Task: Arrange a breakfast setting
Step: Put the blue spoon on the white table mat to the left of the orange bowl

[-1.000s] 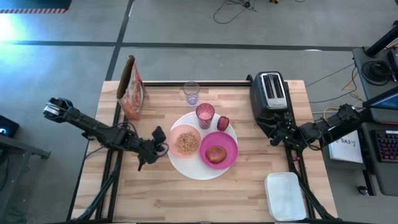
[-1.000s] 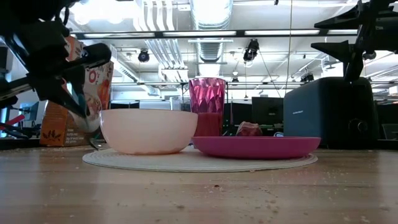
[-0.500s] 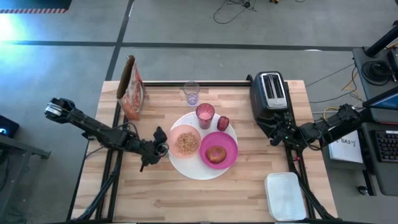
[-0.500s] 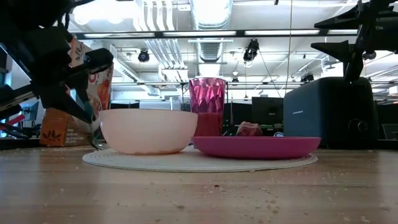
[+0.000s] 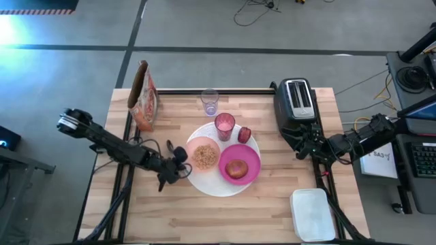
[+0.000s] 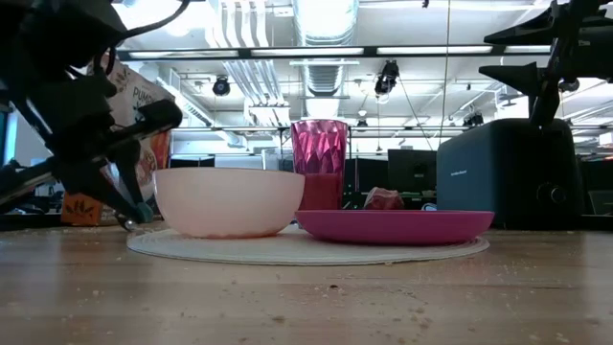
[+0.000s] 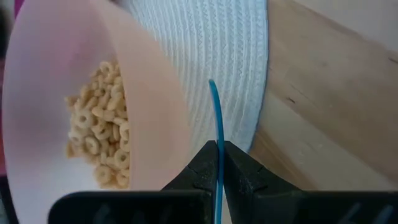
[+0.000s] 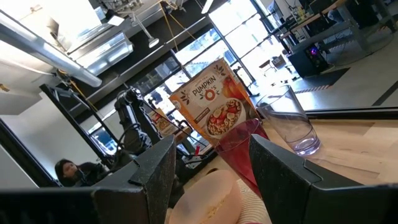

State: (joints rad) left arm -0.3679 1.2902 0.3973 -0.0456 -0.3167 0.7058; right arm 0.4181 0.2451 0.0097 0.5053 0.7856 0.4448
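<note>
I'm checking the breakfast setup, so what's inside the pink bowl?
The pink bowl holds ring-shaped cereal, seen from above and from the left wrist. Anything under the cereal is hidden.

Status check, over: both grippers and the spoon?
Left gripper shut on thin teal-handled spoon, beside pale pink bowl. Right gripper open, idle by black toaster.

The left arm comes in from the far left and stretches to the right, low over the desk, almost in 1 straight line. Its wrist tilts down. The left end effector (image 5: pixel 178 162) is closed, its 2 fingers (image 7: pixel 200 163) pressed together on the thin handle of the teal-handled spoon (image 7: pixel 217 140). The right arm stays folded at the right edge of the desk, with its wrist raised. The right end effector (image 5: pixel 300 141) points to the left, its fingers (image 8: pixel 163 163) spread apart, holding nothing.
</note>
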